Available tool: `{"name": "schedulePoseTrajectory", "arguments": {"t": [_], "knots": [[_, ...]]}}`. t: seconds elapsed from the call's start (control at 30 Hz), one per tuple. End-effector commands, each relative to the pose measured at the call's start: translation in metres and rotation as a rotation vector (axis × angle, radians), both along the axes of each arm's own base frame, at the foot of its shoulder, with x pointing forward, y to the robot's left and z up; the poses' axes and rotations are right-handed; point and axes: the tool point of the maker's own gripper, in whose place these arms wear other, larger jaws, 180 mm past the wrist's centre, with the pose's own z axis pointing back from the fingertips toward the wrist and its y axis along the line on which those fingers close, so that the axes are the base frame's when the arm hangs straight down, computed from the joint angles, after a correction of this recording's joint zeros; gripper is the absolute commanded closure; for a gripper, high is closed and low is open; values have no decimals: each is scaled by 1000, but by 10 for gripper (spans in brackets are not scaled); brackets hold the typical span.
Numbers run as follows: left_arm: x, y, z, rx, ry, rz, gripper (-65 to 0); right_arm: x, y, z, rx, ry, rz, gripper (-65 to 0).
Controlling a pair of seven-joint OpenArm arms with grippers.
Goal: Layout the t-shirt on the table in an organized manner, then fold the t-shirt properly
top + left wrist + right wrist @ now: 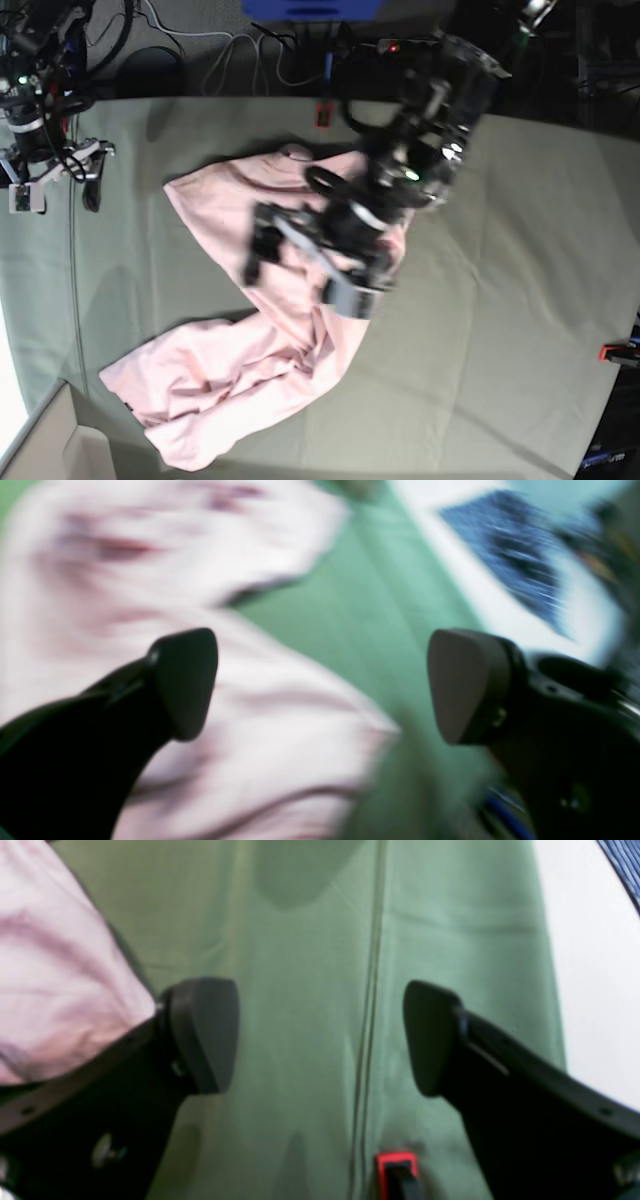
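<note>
Fingers of the left gripper (320, 685) stand wide apart and hold nothing; the blurred shirt (165, 580) lies beyond and under its left finger. The right gripper (320, 1037) is also spread and empty over bare table (310, 990), shirt beside its left finger, a red clamp (396, 1165) below. From the base view, the shirt (240, 370) lies crumpled mid-table under the left arm (400, 190).

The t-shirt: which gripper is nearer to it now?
Left. The left gripper hangs open directly over the t-shirt; the right gripper is open beside its edge, over the bare table.
</note>
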Motion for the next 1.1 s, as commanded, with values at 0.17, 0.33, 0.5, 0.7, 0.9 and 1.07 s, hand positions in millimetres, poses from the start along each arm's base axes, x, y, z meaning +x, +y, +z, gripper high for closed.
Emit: {"name": "schedulePoseTrajectory", "arguments": {"t": [0.17, 0.33, 0.5, 0.7, 0.9, 1.07], "knots": [[6, 66, -12, 66, -4, 109, -650, 1, -1, 11, -7, -43, 10, -524], [-1, 120, -45, 144, 88, 267, -650, 1, 0, 11, -5, -43, 11, -524], [-3, 130, -69, 177, 146, 302, -650, 2, 1, 10, 0, -43, 9, -524], [1, 123, -85, 169, 189, 303, -650, 4, 6, 8, 7, -42, 24, -524], [5, 120, -96, 159, 223, 315, -513, 4, 6, 8, 8, -39, 24, -524], [8, 118, -92, 151, 213, 313, -231, 5, 6, 7, 9, -40, 24, -524]]}}
